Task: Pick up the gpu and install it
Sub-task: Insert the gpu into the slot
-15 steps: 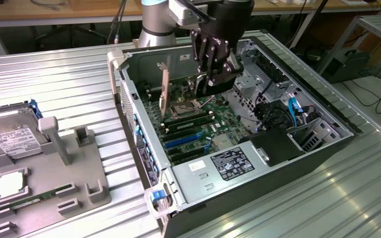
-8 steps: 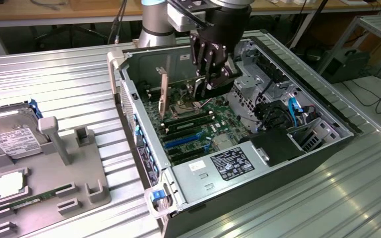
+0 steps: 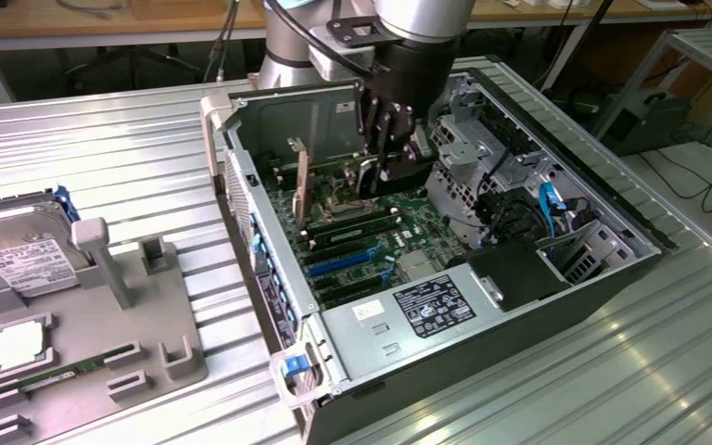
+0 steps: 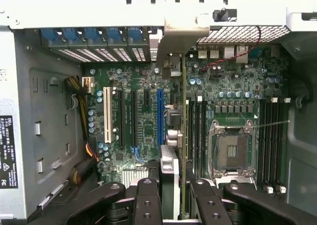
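The gpu (image 3: 331,173) stands on edge inside the open computer case (image 3: 251,232), over the motherboard (image 3: 375,236). Its metal bracket (image 3: 300,181) is at the case's rear wall. My gripper (image 3: 387,159) reaches down into the case and is shut on the card's other end. In the wrist view the gpu (image 4: 184,111) is seen edge-on, running from my gripper (image 4: 178,193) to the bracket (image 4: 179,36) at the rear slot openings. It lies right beside the blue slot (image 4: 159,116). Whether the card sits in a slot I cannot tell.
A grey fixture (image 3: 84,343) at the exterior view's left holds a hard drive (image 3: 16,255), a processor (image 3: 16,348) and a green memory stick (image 3: 66,375). Inside the case are the power supply (image 3: 443,306), drive cage (image 3: 480,158), processor socket (image 4: 233,150) and cables (image 4: 81,116).
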Motion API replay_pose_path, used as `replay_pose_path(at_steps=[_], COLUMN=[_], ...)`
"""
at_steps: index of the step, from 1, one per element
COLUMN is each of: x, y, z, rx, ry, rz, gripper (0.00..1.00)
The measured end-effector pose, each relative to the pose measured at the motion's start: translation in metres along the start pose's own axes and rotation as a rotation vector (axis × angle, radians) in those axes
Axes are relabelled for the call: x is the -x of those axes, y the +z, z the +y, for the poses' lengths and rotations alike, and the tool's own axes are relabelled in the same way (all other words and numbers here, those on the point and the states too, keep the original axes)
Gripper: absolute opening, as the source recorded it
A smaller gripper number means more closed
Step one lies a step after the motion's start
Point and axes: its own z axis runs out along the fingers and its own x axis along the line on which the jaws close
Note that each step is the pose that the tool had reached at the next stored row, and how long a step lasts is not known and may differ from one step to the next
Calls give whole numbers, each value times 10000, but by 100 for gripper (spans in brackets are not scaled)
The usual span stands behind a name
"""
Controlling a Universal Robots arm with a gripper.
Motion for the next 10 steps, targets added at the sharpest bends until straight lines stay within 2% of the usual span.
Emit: replay_pose_path(at_steps=[10], x=[0], y=[69], z=[14], rx=[6], ry=[-2], rz=[2], gripper=[28])
